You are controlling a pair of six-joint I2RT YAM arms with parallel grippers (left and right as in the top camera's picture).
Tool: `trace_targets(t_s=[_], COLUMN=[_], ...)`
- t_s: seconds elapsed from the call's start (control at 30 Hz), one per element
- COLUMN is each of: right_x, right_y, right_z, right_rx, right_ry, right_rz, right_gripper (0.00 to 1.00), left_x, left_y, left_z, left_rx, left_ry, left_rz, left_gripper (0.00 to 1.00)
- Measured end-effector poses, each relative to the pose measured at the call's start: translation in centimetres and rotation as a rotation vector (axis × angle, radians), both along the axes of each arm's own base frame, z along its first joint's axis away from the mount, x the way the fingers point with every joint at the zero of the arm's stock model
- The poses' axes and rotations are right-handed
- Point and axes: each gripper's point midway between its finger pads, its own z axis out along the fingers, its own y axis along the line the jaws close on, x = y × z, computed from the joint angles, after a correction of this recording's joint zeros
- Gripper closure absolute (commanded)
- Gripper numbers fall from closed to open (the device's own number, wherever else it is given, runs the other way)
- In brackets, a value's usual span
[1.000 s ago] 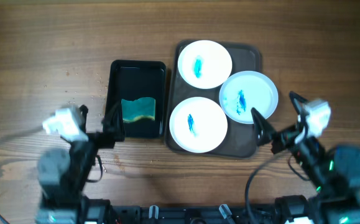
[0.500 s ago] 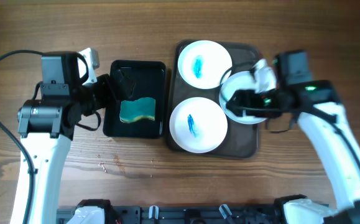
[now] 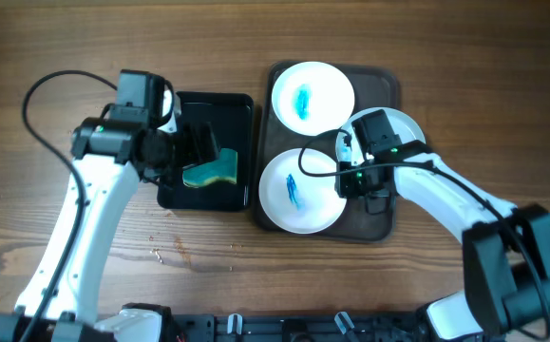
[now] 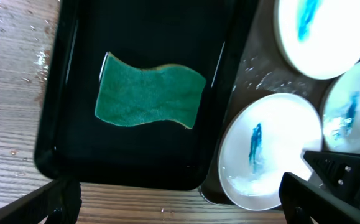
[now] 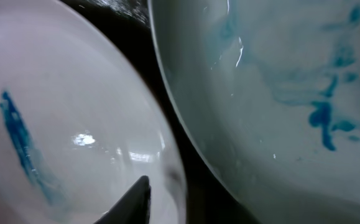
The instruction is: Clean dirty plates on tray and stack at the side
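Observation:
Three white plates with blue smears lie on the brown tray (image 3: 374,220): one at the back (image 3: 312,97), one at the front (image 3: 298,193), and one on the right (image 3: 400,128), close beside the others. My right gripper (image 3: 352,177) is at the front plate's right rim, next to the right plate. In the right wrist view the right plate (image 5: 273,93) fills the right side. One dark finger (image 5: 135,198) shows over the front plate (image 5: 55,124), and the other finger is hidden. My left gripper (image 4: 183,205) hangs open above the black tray (image 4: 136,155), holding nothing.
A green sponge (image 3: 213,169) lies in the glossy black tray (image 3: 213,96), left of the brown tray. Wooden table (image 3: 85,57) surrounds both trays. Small crumbs dot the wood near the black tray's front left.
Both arms swung in from the table's front edge. The left now hovers over the black tray and sponge. The right has reached the front plate's rim, its jaws narrowing.

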Motion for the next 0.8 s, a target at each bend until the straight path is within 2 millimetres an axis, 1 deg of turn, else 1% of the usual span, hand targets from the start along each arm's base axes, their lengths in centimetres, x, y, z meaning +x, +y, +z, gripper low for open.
trace_targets(t_s=[0.03,0.07,0.13,0.27,0.33,0.4,0.47,0.53,0.57,0.6,0.63,0.67,0.77,0.8], right_x=[0.0,0.3,0.8,1.1,1.2,1.2,1.2,1.3,1.3,1.2,1.2,1.2,1.2,1.2], right_y=[-0.1,-0.2,-0.6,-0.7,-0.7,-0.7,-0.7,-0.7,-0.7,-0.7,-0.7,-0.7,-0.7,-0.7], right_z=[-0.4,-0.4,-0.4,-0.4,-0.4,-0.3,-0.3,-0.3,-0.3,-0.3,-0.3,-0.3,-0.3,-0.3], right_rx=[-0.007,-0.017,-0.036,-0.048,-0.050,-0.050,-0.050,-0.050,-0.050,-0.050,-0.050,-0.050,-0.051,-0.050], right_ry=[0.008,-0.005,-0.026,-0.033,-0.037,-0.037,-0.037,-0.037,-0.037,-0.037,-0.037,-0.037,-0.037,-0.037], right_rz=[-0.001,-0.005,-0.027,-0.066,-0.076,-0.079,-0.083,-0.084,-0.084,-0.084,-0.084,-0.084,-0.084,-0.085], right_gripper=[0.92,0.96,0.96,0.96,0.96,0.96,0.96,0.96,0.95,0.96,0.96,0.96,0.96,0.96], left_x=[0.2,0.5,1.0,2.1,2.3,2.3,2.3,2.2,2.3,2.4,2.7,2.9,3.5,3.5], left_y=[-0.1,-0.3,-0.5,-1.3,-1.6,-1.6,-1.7,-1.6,-1.4,-1.4,-1.5,-1.5,-1.4,-1.4], left_z=[-0.6,-1.1,-1.8,-3.8,-5.6,-7.9,-10.2,-12.3,-13.3,-14.0,-14.4,-14.6,-15.1,-15.0], left_rx=[0.004,0.008,0.009,0.018,0.058,0.101,0.126,0.144,0.155,0.157,0.159,0.159,0.167,0.171], left_ry=[0.014,0.022,0.029,0.053,0.094,0.146,0.200,0.251,0.269,0.279,0.278,0.275,0.264,0.267], left_rz=[-0.004,-0.007,-0.011,-0.031,-0.044,-0.053,-0.054,-0.047,-0.041,-0.034,-0.028,-0.024,-0.019,-0.018], left_gripper=[0.01,0.03,0.08,0.20,0.23,0.29,0.30,0.35,0.47,0.68,0.94,0.96,0.96,0.86])
